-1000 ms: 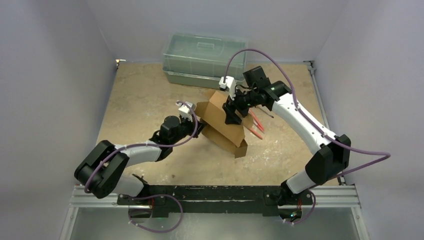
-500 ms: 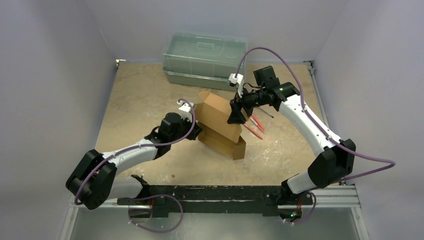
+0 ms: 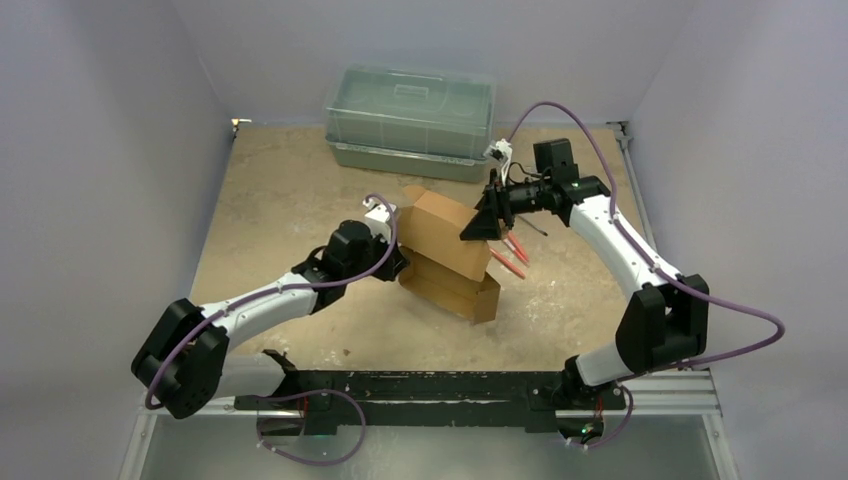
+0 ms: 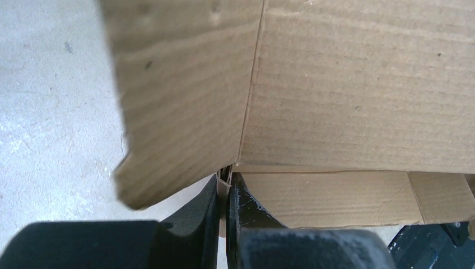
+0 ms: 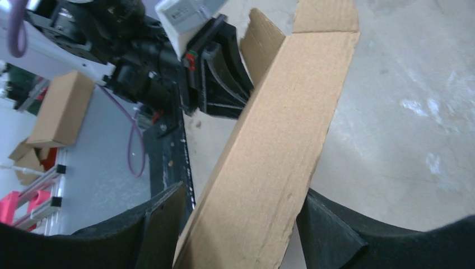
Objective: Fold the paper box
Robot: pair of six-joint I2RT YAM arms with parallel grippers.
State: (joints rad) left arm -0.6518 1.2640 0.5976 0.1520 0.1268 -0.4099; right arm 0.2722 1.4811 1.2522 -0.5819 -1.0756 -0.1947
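Paper box (image 3: 447, 252), half-formed | left gripper (image 4: 226, 193) clamped on its edge | right gripper (image 5: 241, 224) spread wide, straddling the box's panel, grip unclear | risk: panel slips out or creases if squeezed off-fold.

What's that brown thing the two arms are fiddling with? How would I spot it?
Start at the big greenish plastic bin by the back wall; just in front of it, mid-table, sits the paper box. Unlike the bin, it is small, plain brown cardboard, half folded, with loose flaps.

Plain brown paper box (image 3: 447, 252), translucent green-grey plastic bin (image 3: 410, 120), speckled beige table (image 3: 280, 200), purple cables (image 3: 745, 325)
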